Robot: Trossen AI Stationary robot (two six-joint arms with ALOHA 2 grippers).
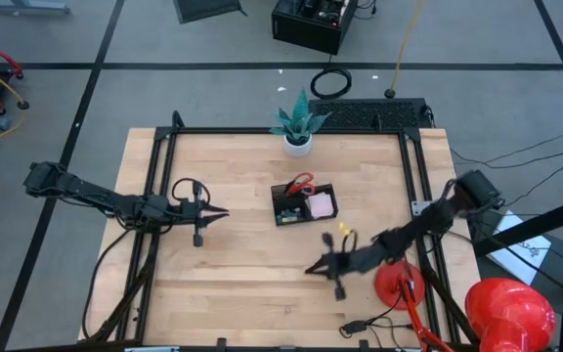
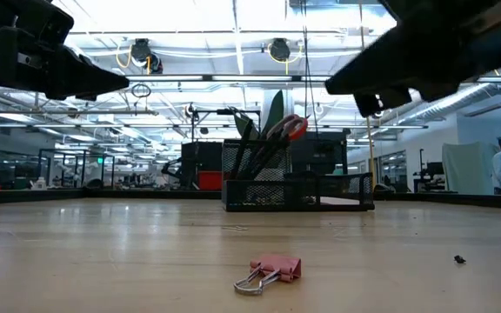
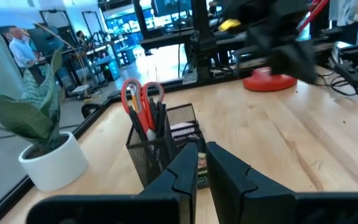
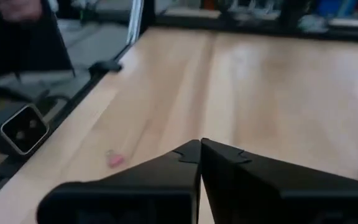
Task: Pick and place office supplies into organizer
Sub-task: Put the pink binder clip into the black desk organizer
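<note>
The black mesh organizer [image 1: 304,202] stands mid-table and holds the red-handled scissors [image 1: 301,182], dark pens and a pink sticky-note pad [image 1: 320,204]. The left wrist view shows the organizer [image 3: 160,146] with the scissors [image 3: 140,102] upright in it. A small yellow piece [image 1: 343,233] is attached to my right arm. A pink binder clip [image 2: 272,269] lies flat near the table's near edge, also seen as the clip [image 4: 115,160]. My left gripper [image 1: 223,211] hovers left of the organizer, slightly open and empty. My right gripper [image 1: 311,269] hangs over the near-middle table, shut and empty.
A white plant pot [image 1: 298,143] stands behind the organizer near the far edge. A red round-based object [image 1: 399,284] sits under the right arm by the near right corner. A tiny dark item [image 2: 459,258] lies near the right. Black frame rails [image 1: 160,186] run along both table sides.
</note>
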